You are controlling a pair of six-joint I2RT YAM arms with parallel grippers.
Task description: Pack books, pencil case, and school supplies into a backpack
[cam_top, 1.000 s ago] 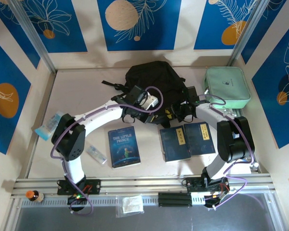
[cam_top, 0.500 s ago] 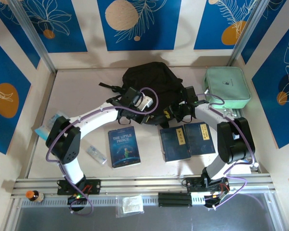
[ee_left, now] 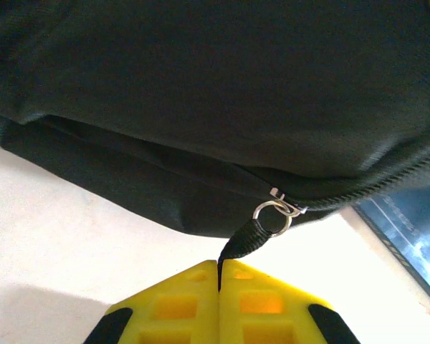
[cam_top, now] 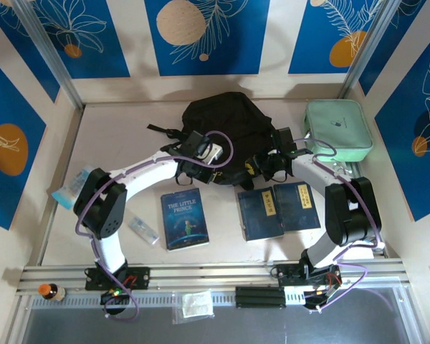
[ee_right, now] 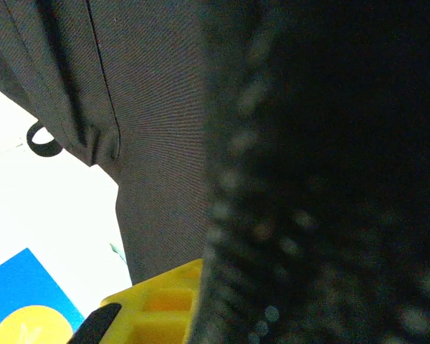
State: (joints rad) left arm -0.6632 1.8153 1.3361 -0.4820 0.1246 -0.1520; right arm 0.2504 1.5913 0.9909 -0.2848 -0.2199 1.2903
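Left end effector (ee_left: 220, 269) shifted, pinching backpack (ee_left: 201, 86) pull (ee_left: 245, 245)

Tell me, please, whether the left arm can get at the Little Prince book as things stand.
Probably not yet: the left gripper is shut on the zipper pull of the backpack. The book lies uncovered on the table nearby.

Both arms arch inward, left end effector (ee_left: 220, 269) and right end effector (cam_top: 263, 166) closed

Black backpack (cam_top: 218, 115) — blue books (cam_top: 185, 218) nearby
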